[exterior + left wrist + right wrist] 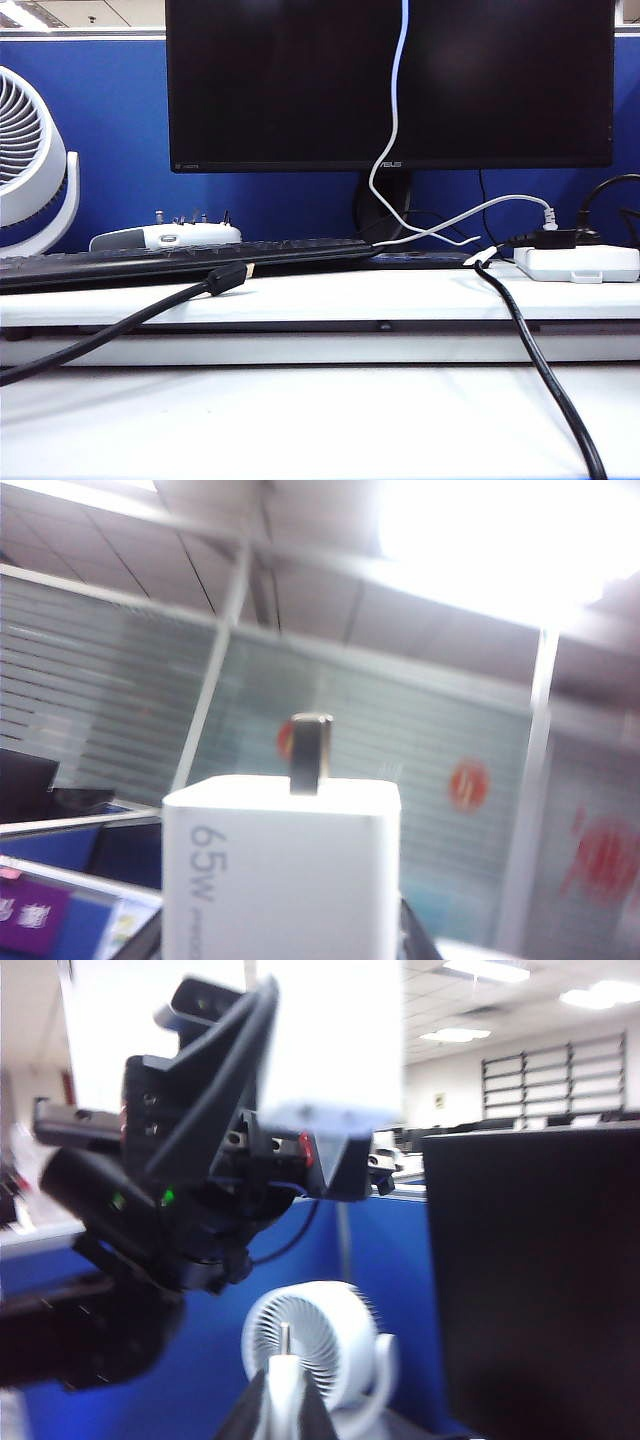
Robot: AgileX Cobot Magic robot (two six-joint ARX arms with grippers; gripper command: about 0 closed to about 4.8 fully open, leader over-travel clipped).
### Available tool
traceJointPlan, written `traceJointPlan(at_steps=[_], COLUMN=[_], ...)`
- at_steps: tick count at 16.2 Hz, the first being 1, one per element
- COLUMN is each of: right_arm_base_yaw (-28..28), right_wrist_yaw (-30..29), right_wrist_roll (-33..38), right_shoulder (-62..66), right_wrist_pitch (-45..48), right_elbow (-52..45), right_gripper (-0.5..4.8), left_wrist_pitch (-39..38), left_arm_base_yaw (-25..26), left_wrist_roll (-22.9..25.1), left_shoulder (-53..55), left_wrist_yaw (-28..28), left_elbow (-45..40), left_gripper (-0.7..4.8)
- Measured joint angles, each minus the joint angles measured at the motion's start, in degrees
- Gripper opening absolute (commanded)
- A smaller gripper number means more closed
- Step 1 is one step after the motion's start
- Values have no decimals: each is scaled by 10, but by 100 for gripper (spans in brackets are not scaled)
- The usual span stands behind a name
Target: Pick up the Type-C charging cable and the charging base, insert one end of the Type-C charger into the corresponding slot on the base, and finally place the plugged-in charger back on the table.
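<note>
Your exterior view first: neither gripper shows here. The cable (396, 120) hangs down in front of the monitor (390, 80), loops low and trails onto the ledge of the table (320, 420) near the power strip (578, 262). A keyboard (180, 262) lies along the ledge, a fan (30, 160) stands at the left, and black cables (540, 370) run across the table.

Your left wrist view: the base (280, 870) fills the lower middle, prongs up, one metal prong (310, 752) catching the light against the ceiling. The left gripper (285, 945) clasps it between the jaws, dark finger edges just showing either side.

Your right wrist view: the right gripper (285, 1400) is clenched on the cable's plug (286, 1340), whose metal tip pokes out past the fingertips. Beyond it, well apart, the left arm (200, 1180) is raised, with the base a blurred white block in its jaws.
</note>
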Motion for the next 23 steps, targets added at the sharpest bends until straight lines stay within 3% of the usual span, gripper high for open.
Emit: traceJointPlan(at_steps=[4, 6, 11, 14, 17, 23], right_arm_base_yaw=[0, 0, 0, 0, 0, 0], right_wrist_yaw=[0, -13, -84, -101, -85, -24], right_wrist_roll=[83, 127, 211, 234, 236, 237], right_shoulder=[14, 34, 56, 60, 60, 61], right_wrist_pitch=[26, 63, 84, 83, 83, 68], right_elbow=[0, 0, 0, 0, 0, 0], right_gripper=[0, 0, 0, 0, 0, 0], left_wrist_pitch=[-4, -25, -180, -231, -206, -163], left_arm_base_yaw=[1, 2, 8, 12, 12, 12], left_wrist_roll=[-181, -226, -280, -284, -282, -282], left_shoulder=[0, 0, 0, 1, 1, 1], left_wrist_yaw=[-53, -46, 39, 87, 113, 113], left_elbow=[0, 0, 0, -1, -1, -1], left_gripper=[111, 111, 111, 111, 111, 111])
